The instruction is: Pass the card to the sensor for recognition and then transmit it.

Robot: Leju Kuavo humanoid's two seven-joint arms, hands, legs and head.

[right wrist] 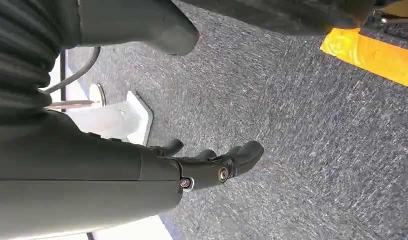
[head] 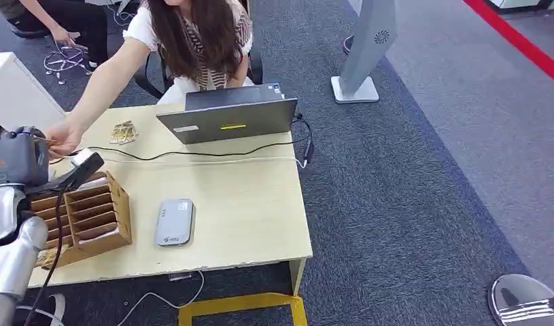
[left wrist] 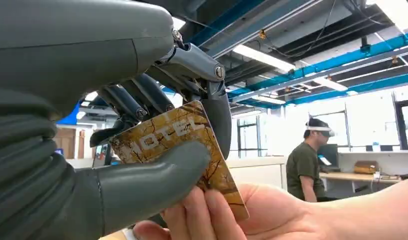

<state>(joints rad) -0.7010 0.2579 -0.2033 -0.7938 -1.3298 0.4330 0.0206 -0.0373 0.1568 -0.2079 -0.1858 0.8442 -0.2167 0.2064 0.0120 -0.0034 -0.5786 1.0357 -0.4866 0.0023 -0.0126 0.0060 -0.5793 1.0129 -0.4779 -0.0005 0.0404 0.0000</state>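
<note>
The left robot hand [left wrist: 156, 150] pinches a gold marbled card [left wrist: 179, 150] between its thick thumb and dark fingers, raised over the far left corner of the table [head: 247, 210]. A person's hand [left wrist: 242, 212] has hold of the card's free end, fingertips on its face and palm behind it, so both grip it at once. I judge this to be the handover.

The risk lies there. If the robot hand lets go before the person's grip is firm, the card could slip and drop among the things below; if it holds too long while the person pulls, the card may bend or twist out of both grips.

The right robot hand [right wrist: 212, 162] hangs low over the carpet, fingers apart and holding nothing.

Near the left robot hand, just below it, stands a wooden slotted rack [head: 90, 217]. To its right lies a grey card reader [head: 174, 221], well apart from the card. Farther off, an open laptop [head: 230, 117] sits in front of the seated person [head: 192, 41], with a black cable [head: 192, 155] trailing across the table and a small heap of gold cards [head: 124, 132] close to the person's wrist. Nothing lies between the two hands at the card.
</note>
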